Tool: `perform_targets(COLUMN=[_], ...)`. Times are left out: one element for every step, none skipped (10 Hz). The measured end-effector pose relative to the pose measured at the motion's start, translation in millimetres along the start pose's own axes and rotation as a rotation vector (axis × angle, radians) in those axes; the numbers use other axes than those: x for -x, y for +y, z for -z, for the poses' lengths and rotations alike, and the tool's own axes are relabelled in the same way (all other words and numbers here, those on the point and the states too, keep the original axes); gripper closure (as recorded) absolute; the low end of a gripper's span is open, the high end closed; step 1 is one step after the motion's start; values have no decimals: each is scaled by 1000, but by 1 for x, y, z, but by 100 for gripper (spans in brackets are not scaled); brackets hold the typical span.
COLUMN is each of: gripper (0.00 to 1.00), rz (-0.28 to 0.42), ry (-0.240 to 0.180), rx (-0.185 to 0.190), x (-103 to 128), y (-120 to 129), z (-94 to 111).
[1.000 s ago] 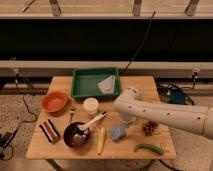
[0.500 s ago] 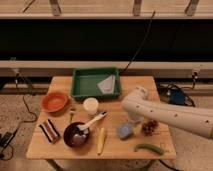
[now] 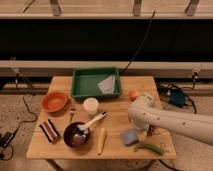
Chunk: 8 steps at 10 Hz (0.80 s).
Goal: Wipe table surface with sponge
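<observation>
While the sponge [image 3: 129,137] lies flat on the wood close to the front edge of the bench [image 3: 62,82], right of the middle, the gripper [image 3: 135,129] is directly over its far corner, at the end of the white arm [image 3: 175,122] that reaches in from the right. The gripper is closed, and the sponge moves along with it. Just right of the sponge lies a long green vegetable [image 3: 149,148]. To its left are a yellow stick-like thing [image 3: 101,141], a dark bowl [image 3: 75,137] with a white utensil [image 3: 94,121], and a striped block [image 3: 49,131]. Farther back stand a white cup [image 3: 90,106], an orange bowl [image 3: 55,101] and an orange fruit [image 3: 133,95]. At the far edge a green tray [image 3: 80,92] holds a pale cloth [image 3: 107,84]. I judge the task to be near its beginning: the sponge is reached, and the wiping over the wood is under way.
</observation>
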Motion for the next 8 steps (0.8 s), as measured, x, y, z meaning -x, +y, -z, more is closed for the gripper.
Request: perform_targets(gripper=[100,100,100,100,100,100,100,100], rz=[16,32,59,76,86,99,120,131], ry=[-7,-10,-20,-23,-21,-22,-19,-17], rx=[5,3,-1,-4,-10,-15,-22,-27], x=[8,14,30,40,46,58,72,79], y=[7,8,9,8,6,2,-5,-11], z=[-1,1,5,6,8,10,12,13])
